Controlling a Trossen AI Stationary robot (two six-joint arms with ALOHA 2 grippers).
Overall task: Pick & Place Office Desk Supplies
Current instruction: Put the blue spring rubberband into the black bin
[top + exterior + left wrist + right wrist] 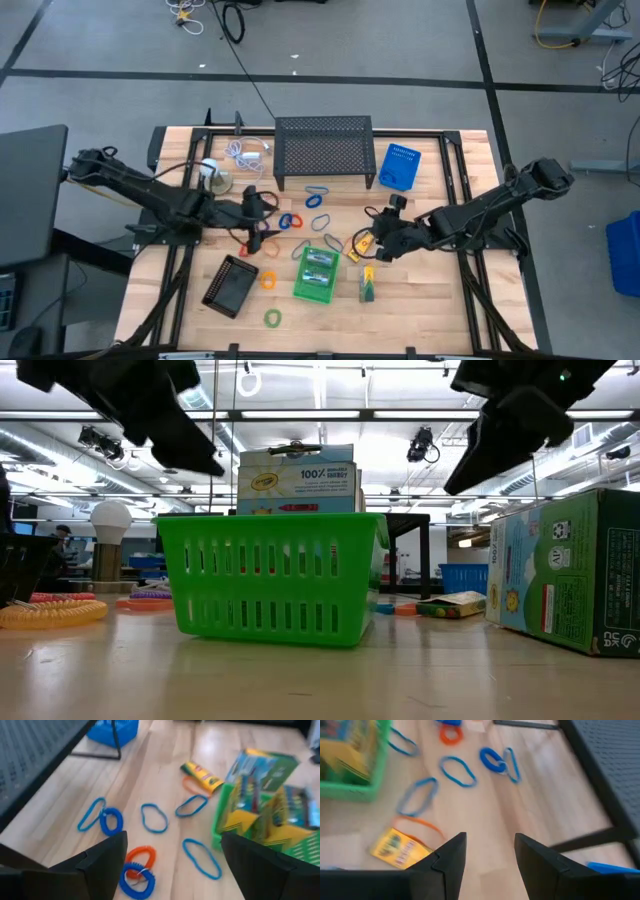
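A green basket (318, 272) with yellow crayon boxes (260, 795) upright inside stands near the table's middle. One crayon box (360, 243) lies flat on the wood just left of my right gripper (378, 237); another (367, 284) lies right of the basket. Blue and orange loops (154, 817) lie scattered between the basket and the black mesh shelf (323, 150). My left gripper (172, 840) hovers open above a blue and an orange coil loop (137, 870). My right gripper (490, 837) hovers half open over bare wood, the flat crayon box (400, 849) beside it.
A black tray (231, 285) lies at the near left, with an orange loop (268, 280) and a green loop (272, 318) close by. A blue basket (400, 166) stands right of the mesh shelf. A white cable (248, 152) and a white light bulb lie at the far left.
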